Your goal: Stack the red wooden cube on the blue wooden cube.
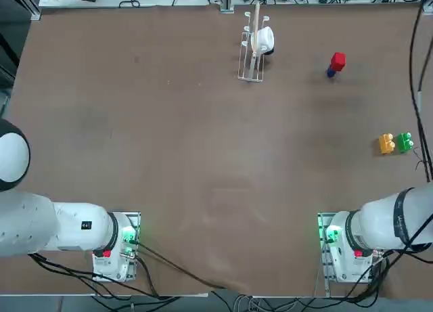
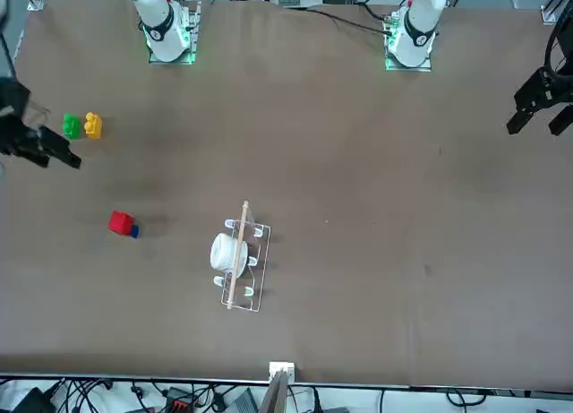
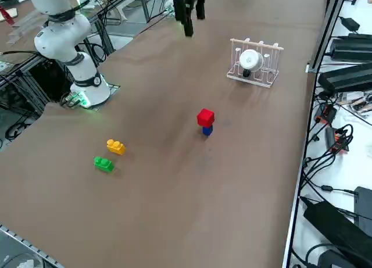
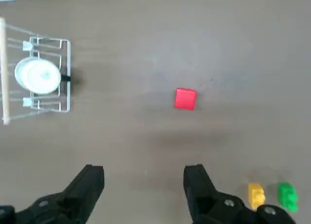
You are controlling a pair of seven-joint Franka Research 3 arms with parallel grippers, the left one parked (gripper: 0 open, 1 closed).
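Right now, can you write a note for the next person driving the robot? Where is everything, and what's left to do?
Right gripper: open and empty, up above the table, away from the cubes.
Red cube: sitting on top of the blue cube, with no fingers touching it.
Nearby: yellow block and green block lie on the table; the white rack holds a white cup.
Done: the stack is made.
Left: nothing more to stack; probably just keep clear of it.
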